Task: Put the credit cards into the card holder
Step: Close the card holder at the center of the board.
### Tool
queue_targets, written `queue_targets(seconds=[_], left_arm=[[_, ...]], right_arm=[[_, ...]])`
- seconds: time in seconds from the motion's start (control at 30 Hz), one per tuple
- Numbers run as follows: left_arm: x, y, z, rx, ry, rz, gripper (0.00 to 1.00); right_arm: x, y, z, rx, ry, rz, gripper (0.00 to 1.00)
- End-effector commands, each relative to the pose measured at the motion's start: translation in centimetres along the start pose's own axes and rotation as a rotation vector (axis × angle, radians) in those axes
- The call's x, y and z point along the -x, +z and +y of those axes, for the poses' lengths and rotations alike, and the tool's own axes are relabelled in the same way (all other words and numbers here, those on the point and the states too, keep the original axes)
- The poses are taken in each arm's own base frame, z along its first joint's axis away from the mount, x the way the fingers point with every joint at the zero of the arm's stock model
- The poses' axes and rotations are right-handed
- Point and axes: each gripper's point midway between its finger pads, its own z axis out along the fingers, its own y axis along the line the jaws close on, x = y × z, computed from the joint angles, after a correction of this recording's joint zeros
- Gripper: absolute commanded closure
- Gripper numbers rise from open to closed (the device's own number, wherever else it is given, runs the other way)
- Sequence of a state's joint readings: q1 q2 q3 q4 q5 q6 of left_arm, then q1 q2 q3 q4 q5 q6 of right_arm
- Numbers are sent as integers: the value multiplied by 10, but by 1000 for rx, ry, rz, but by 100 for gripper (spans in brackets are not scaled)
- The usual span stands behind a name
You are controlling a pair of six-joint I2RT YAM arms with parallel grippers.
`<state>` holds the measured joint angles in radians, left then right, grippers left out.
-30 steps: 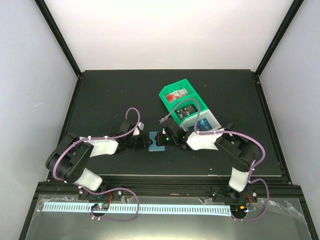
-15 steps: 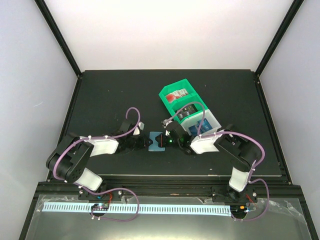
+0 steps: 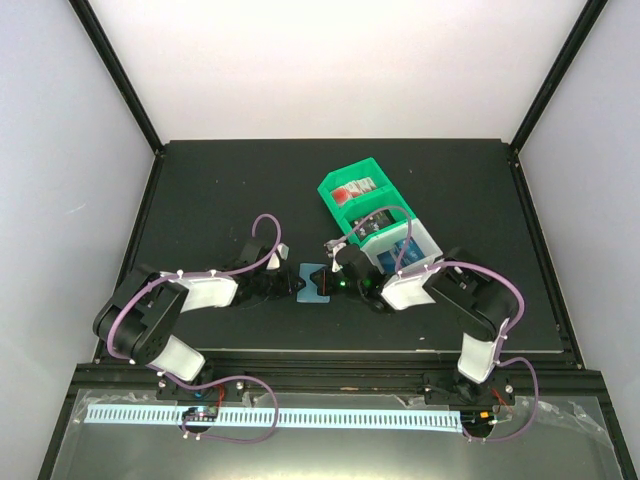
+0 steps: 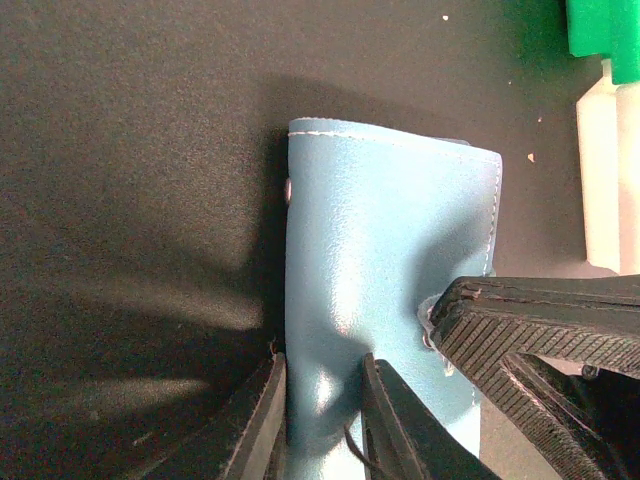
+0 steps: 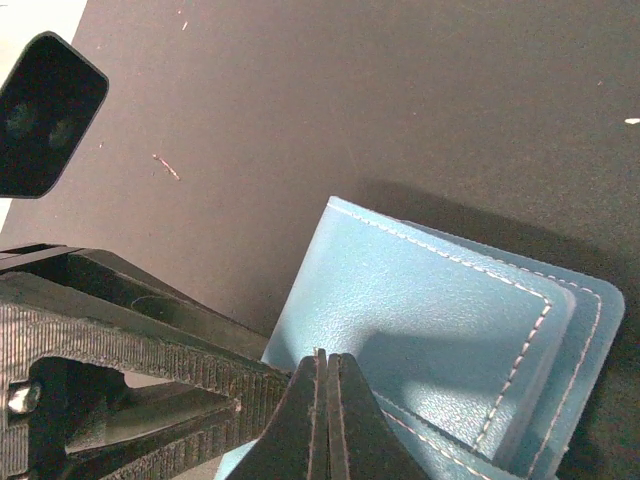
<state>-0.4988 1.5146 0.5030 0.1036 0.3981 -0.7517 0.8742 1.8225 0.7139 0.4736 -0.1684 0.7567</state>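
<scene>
The teal card holder (image 3: 316, 283) lies closed on the black table between my two grippers. In the left wrist view the holder (image 4: 390, 250) runs between my left gripper's (image 4: 322, 425) fingers, which clamp its near left edge. My right gripper (image 5: 326, 370) is shut, its tips pressed on the holder's cover (image 5: 420, 310). I see nothing held between them. It enters the left wrist view from the right (image 4: 530, 335). Credit cards lie in the bins: a red-and-white one (image 3: 357, 188), a dark one (image 3: 372, 222) and a blue one (image 3: 405, 247).
A green bin (image 3: 338, 208) and a white bin (image 3: 428, 238) stand together right behind my right arm. The black table (image 3: 220, 200) ends at a white wall at the back.
My right arm has turned a little, and its gripper tips have stayed at the holder. The left gripper and the holder have barely moved.
</scene>
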Motion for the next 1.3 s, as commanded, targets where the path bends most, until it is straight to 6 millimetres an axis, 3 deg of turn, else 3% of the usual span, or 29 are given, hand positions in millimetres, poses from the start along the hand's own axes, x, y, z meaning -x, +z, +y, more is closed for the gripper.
queue_targets(seconds=[0.0, 0.37, 0.9, 1.0, 1.1, 1.27], left_arm=[[-36, 7, 53, 197, -65, 113, 77], [-37, 7, 54, 204, -65, 121, 77], [-31, 7, 49, 206, -65, 113, 77], [-30, 7, 48, 204, -61, 112, 77], [-27, 4, 45, 199, -52, 102, 74], [-14, -5, 31, 175, -11, 66, 68]], right_arm=[[-89, -6, -68, -203, 32, 282, 99], [-99, -13, -70, -143, -30, 296, 99], [-117, -10, -92, -188, -90, 326, 99], [-105, -13, -83, -176, -94, 299, 99], [-73, -16, -57, -147, -99, 232, 98], [-5, -30, -3, -84, -109, 80, 75]])
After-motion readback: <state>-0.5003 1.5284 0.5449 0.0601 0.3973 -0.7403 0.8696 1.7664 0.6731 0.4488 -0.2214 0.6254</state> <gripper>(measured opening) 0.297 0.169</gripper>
